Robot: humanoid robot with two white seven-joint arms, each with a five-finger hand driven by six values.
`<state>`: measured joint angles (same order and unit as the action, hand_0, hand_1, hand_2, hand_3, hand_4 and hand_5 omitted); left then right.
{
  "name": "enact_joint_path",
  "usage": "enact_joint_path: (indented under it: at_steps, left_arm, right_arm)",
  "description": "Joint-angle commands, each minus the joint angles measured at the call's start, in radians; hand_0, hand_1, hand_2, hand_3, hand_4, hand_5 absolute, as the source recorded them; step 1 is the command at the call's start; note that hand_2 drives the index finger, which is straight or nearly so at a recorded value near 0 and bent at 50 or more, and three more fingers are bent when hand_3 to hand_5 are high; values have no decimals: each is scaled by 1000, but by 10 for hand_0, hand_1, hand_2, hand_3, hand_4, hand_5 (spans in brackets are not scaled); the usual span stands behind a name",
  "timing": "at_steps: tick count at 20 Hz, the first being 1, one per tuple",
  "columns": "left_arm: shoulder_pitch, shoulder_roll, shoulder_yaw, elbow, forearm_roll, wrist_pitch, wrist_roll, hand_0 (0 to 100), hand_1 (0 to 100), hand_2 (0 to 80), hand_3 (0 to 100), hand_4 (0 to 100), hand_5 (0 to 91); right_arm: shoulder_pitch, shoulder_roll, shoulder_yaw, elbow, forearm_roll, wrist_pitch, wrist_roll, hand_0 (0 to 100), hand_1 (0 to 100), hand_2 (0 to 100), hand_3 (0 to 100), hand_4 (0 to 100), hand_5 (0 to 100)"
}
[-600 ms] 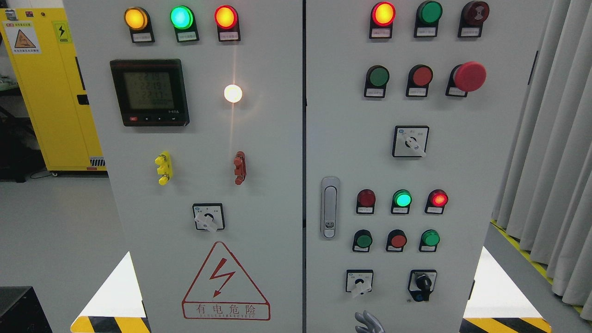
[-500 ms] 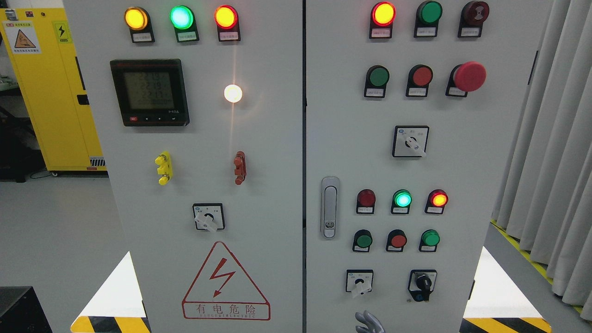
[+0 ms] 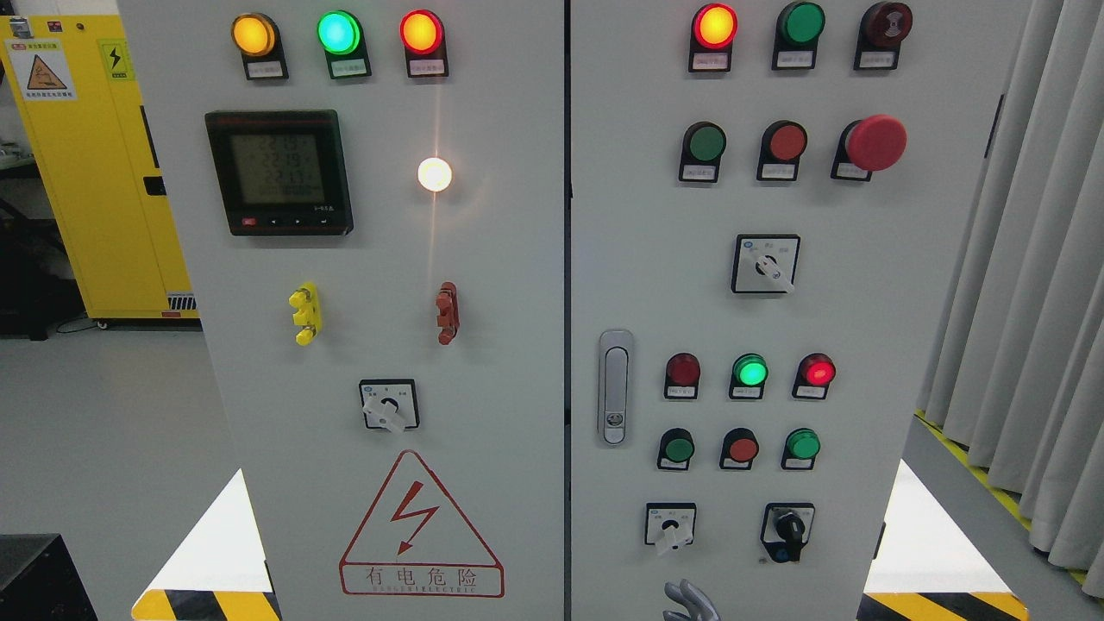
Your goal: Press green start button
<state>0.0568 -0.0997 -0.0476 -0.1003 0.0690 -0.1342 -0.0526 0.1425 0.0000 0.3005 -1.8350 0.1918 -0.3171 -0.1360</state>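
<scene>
The grey control cabinet's right door [image 3: 862, 345] carries three green push buttons: one in the upper row [image 3: 705, 142] and two in the lower row, at the left [image 3: 679, 448] and at the right [image 3: 803, 444]. I cannot read their labels. A green lamp [image 3: 749, 373] glows above the lower row. My right hand [image 3: 687, 602] shows only as grey fingertips at the bottom edge, below the white rotary switch [image 3: 670, 526]. Its fingers are loosely spread, hold nothing, and stay well under the lower green buttons. The left arm is out of sight.
A red mushroom stop button [image 3: 875, 142] juts out at the upper right. Red buttons [image 3: 742, 448] sit beside the green ones. A door latch [image 3: 613, 388] and a black key switch [image 3: 787, 528] are nearby. Grey curtains [image 3: 1026, 259] hang at the right, and a yellow cabinet [image 3: 95, 172] stands at the left.
The hand stays at the bottom edge with almost no shift. The red lamp in the lower right row flickered towards orange and back to red.
</scene>
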Motion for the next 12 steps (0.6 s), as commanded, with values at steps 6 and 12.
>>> enact_joint_path:
  at_steps: [6, 12]
  left_arm:
    - [0, 0, 0, 1, 0, 1, 0, 120, 556, 0, 0, 0, 0]
    - [0, 0, 0, 1, 0, 1, 0, 120, 556, 0, 0, 0, 0]
  right_arm:
    - [-3, -14, -47, -10, 187, 3, -26, 442, 795, 0, 586, 719, 680]
    - [-40, -8, -169, -16, 647, 7, -97, 612, 906, 0, 859, 948, 930]
